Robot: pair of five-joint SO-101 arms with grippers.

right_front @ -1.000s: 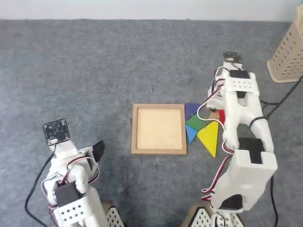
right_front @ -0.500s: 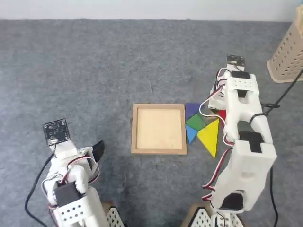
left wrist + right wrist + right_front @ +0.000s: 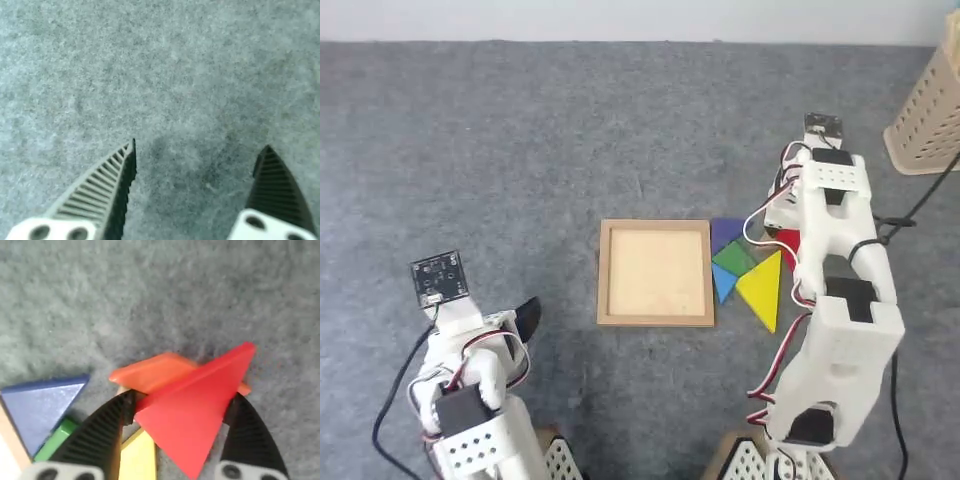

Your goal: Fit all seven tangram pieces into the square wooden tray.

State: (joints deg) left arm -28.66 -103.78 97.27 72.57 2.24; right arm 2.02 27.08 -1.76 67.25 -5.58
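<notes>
From above, my right arm (image 3: 830, 250) hides most of the red piece (image 3: 787, 242) — I get just a sliver beside it. On the right wrist camera, red covers part of the orange piece (image 3: 150, 374), and the yellow piece (image 3: 140, 460) and blue piece (image 3: 40, 405) run off the edge.

A grey worktop (image 3: 520, 140) with a felt-like, speckled surface covered the whole scene. Along its far edge ran a pale, plain wall (image 3: 620, 20). At the far right corner stood a beige basket (image 3: 930, 110) with rows of small holes, partly seen. The light was even, with soft shadows.
</notes>
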